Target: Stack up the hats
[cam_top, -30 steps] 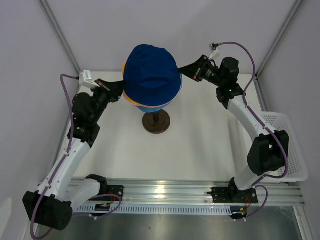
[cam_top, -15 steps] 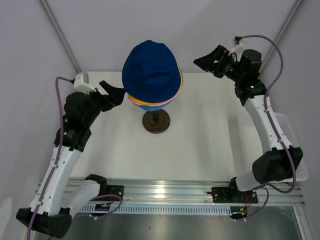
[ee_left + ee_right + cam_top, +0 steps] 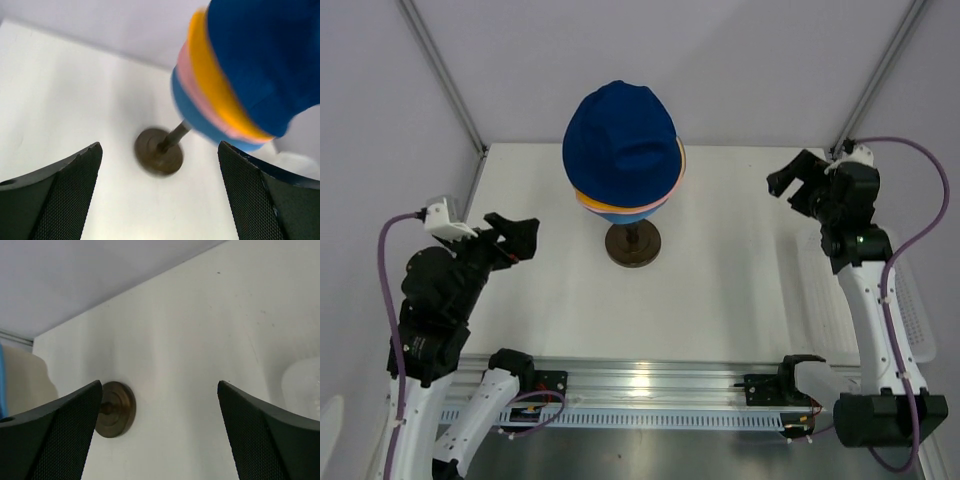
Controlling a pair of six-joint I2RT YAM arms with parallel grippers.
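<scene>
The white table (image 3: 720, 290) fills the middle of the top view, and at its upper centre the four hats sit stacked on one stand: the navy hat (image 3: 620, 135) on top, then the yellow-orange hat (image 3: 205, 60), the pink hat (image 3: 186, 62) and the light blue hat (image 3: 182, 102) at the bottom. The left gripper (image 3: 515, 232) at centre left and the right gripper (image 3: 795, 175) at upper right hang well apart from the stack, each with jaws spread wide. Below the hats stands the dark round base (image 3: 632, 245).
</scene>
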